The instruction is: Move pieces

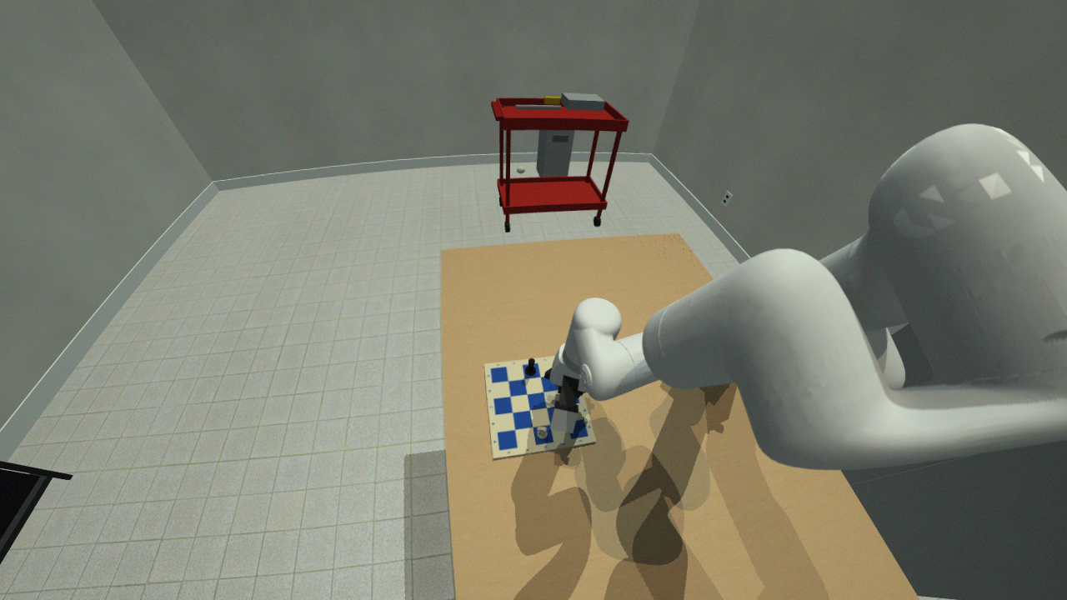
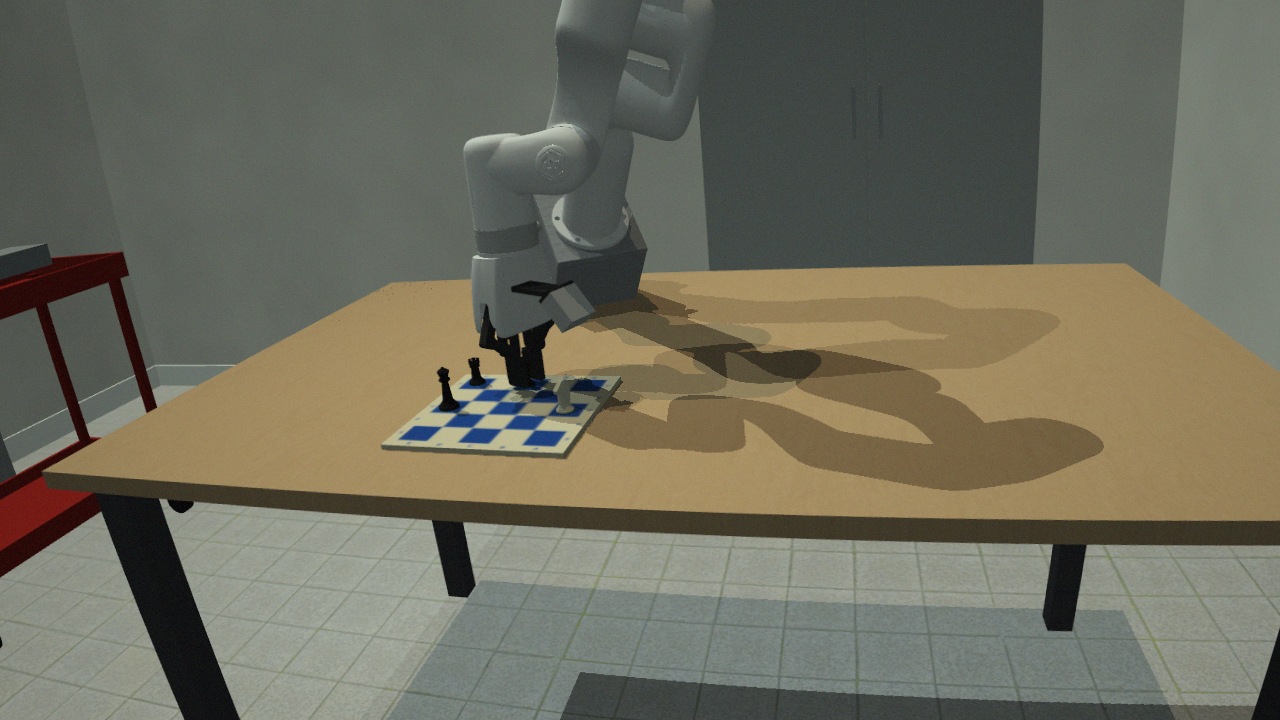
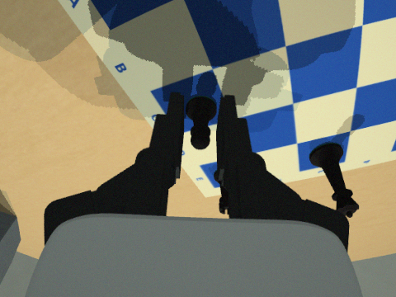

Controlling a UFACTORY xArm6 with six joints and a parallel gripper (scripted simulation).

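Wood tabletop (image 1: 507,298) (image 2: 895,447) (image 3: 62,136), tiled floor (image 1: 298,335) (image 2: 805,582), red cart (image 1: 563,122) (image 2: 67,278) beyond. My hand (image 1: 568,393) (image 2: 526,381) (image 3: 200,113) is released, fingers apart around the pawn (image 3: 200,108).
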